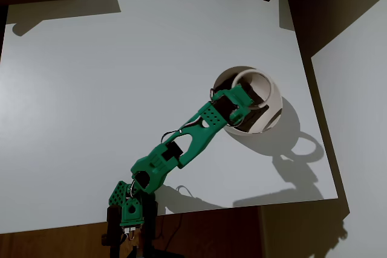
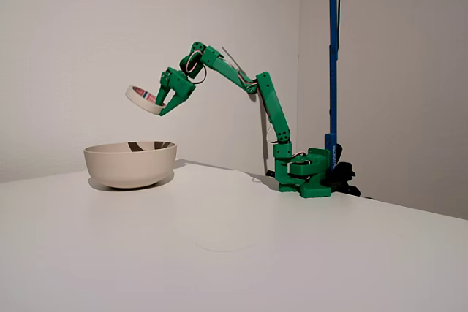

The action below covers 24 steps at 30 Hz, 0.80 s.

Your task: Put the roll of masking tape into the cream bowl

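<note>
Above the bowl: we see the gripper (image 2: 162,100) clamped on the roll of masking tape (image 2: 143,99), tilted, clear of the cream bowl (image 2: 130,164).
Risk: we judge a tilted release could bounce it off the rim.

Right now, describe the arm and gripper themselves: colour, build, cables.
The arm is bright green plastic, built of slim links with rows of small holes, black motor blocks at the joints and thin dark cables looping near the wrist. The gripper is green too, with two pointed fingers. Its green base sits on the white table.
</note>
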### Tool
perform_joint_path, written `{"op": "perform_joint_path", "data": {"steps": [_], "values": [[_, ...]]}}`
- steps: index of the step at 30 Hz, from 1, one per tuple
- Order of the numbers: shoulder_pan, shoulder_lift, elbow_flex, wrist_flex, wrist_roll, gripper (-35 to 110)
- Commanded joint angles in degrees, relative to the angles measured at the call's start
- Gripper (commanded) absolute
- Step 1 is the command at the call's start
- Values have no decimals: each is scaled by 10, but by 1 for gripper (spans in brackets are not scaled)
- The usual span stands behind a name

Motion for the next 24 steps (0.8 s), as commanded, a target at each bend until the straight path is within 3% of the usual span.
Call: {"op": "perform_joint_path", "data": {"steps": [1,21,24], "values": [[32,-21,-86,-29,0,-8],[10,-200,-150,-44,-29,-8],[10,-197,-150,-48,-20,1]]}}
